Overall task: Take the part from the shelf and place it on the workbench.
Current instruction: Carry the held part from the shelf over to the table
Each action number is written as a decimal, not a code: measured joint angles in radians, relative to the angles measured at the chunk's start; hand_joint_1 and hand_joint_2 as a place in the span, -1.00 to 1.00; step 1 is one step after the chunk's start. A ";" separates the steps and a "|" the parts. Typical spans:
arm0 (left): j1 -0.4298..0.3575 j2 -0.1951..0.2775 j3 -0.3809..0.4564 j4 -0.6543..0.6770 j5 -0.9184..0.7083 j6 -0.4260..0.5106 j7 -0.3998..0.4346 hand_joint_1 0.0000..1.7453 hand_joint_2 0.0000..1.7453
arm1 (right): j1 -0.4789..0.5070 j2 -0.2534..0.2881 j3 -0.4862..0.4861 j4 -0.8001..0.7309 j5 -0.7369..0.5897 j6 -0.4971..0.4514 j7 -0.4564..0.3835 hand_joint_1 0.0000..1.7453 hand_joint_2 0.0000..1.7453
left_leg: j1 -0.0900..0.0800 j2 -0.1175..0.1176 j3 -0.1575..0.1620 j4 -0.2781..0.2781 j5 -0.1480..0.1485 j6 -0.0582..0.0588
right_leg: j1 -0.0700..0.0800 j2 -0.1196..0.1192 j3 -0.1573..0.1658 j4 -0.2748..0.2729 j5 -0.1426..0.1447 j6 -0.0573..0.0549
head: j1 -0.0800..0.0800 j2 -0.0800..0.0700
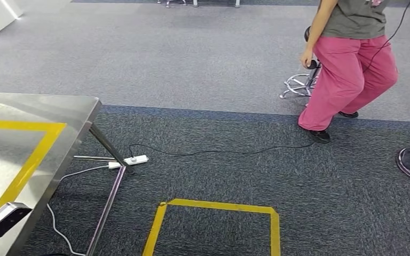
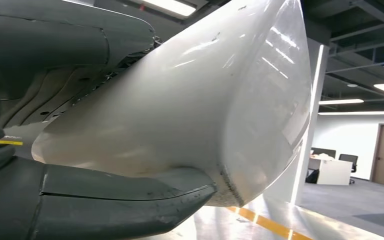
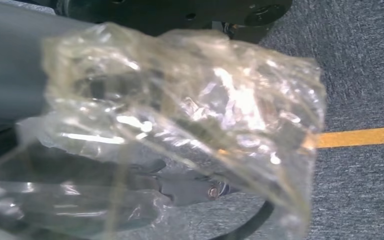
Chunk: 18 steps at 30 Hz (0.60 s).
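Grey carpet (image 1: pixel 203 64), steel workbench (image 1: pixel 58 106) at left, left hand (image 2: pixel 80 200) gripping white part (image 2: pixel 190 110), right hand's (image 3: pixel 190 187) grip unclear behind plastic bag (image 3: pixel 180 125)

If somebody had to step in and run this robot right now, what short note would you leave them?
Left hand: grips a large white part over the steel workbench with yellow tape.
Right hand: wrapped in or holding a crinkled clear plastic bag above the carpet; its fingers are hidden, so the grip is unclear.
Done: white part is off the shelf.
Left: set it on the workbench.
A person is staying nearby.
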 joint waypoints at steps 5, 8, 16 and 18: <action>0.000 0.000 0.002 0.000 0.003 0.000 -0.001 1.00 1.00 | 0.001 0.000 0.001 0.000 -0.001 0.000 0.001 -1.00 -1.00 | -0.003 0.000 0.000 0.001 0.000 0.001 | -0.003 0.000 0.001 -0.002 0.001 0.001 | 0.000 0.000; 0.000 0.000 0.003 0.000 0.003 0.000 -0.001 1.00 1.00 | 0.001 0.000 0.001 0.000 -0.001 0.000 0.001 -1.00 -1.00 | -0.003 0.000 0.000 0.001 0.000 0.001 | -0.003 0.000 0.003 -0.002 0.001 0.001 | 0.000 0.000; 0.000 0.000 0.003 0.000 0.010 -0.003 -0.004 1.00 1.00 | 0.001 0.000 0.002 0.000 -0.001 0.000 0.003 -1.00 -1.00 | -0.002 0.000 0.000 0.001 0.000 0.001 | -0.002 0.000 0.004 -0.002 0.001 0.001 | 0.000 0.000; 0.000 0.000 0.003 0.000 0.013 -0.006 -0.003 1.00 1.00 | 0.002 0.000 0.002 -0.001 -0.002 0.000 0.006 -1.00 -1.00 | -0.002 0.000 0.000 0.001 0.000 0.001 | -0.002 0.000 0.004 -0.002 0.001 0.001 | 0.000 0.000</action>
